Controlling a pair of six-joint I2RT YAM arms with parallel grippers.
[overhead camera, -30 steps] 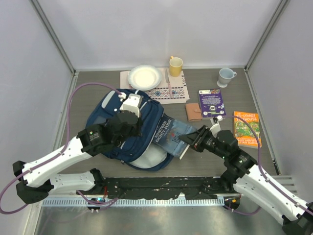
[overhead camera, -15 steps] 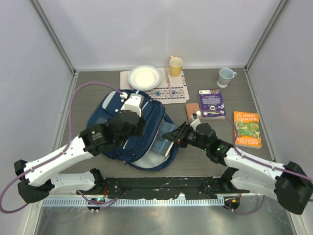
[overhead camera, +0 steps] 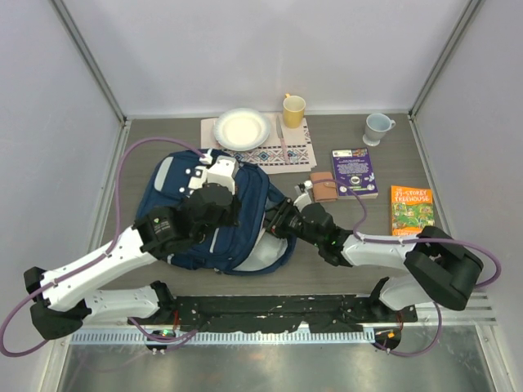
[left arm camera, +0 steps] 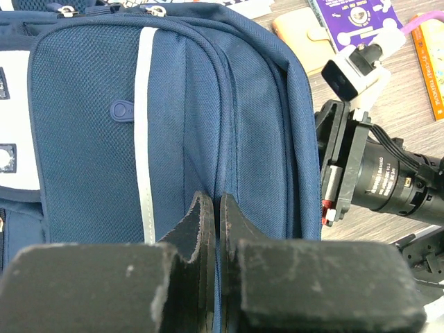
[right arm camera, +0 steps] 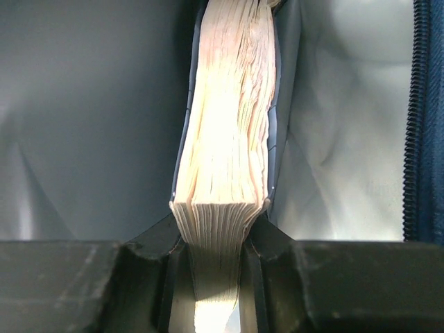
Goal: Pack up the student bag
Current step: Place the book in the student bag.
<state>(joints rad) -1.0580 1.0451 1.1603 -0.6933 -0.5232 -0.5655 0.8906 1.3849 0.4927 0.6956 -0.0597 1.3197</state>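
while the right gripper [right arm camera: 216, 232] clamped the book [right arm camera: 225, 132] inside the student bag [overhead camera: 252, 194] at nine o'clock, the left gripper [left arm camera: 216, 211] pinched its fabric; a slip might collapse the opening, jamming pages.

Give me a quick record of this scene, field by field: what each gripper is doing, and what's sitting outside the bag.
left gripper: shut, pinching a fold of the backpack
right gripper: shut on a book, page edges showing, inside the backpack's pale lining
outside backpack, right: purple book, green book, wallet
outside backpack, far side: plate, yellow cup, mug, mat
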